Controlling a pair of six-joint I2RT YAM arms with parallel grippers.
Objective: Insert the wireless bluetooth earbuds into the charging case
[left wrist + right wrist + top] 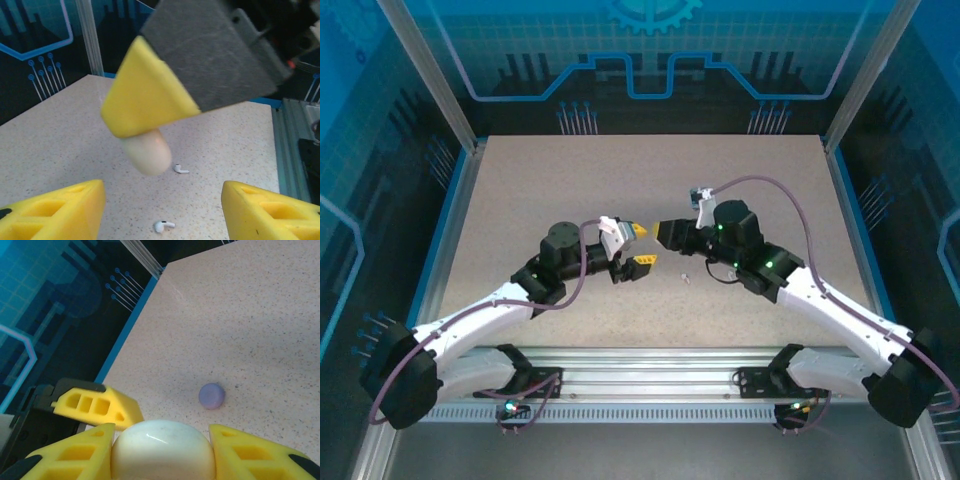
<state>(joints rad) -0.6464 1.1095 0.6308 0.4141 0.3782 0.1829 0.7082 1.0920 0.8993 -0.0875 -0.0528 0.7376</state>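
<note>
I get soft, even light on the speckled beige tabletop [570, 200]; the blue backdrop [640, 60] is dim. Nearby yellow foam fingertips [50, 210] blur; the glossy cream case [162, 455] shows a glare streak.

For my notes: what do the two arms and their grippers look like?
The left arm and right arm have white link shells, black joints and a looping purple cable each. The left gripper and right gripper have wedge-shaped yellow fingers with cut-out slots on dark grey mounts. Green lights glow on the right arm.
</note>
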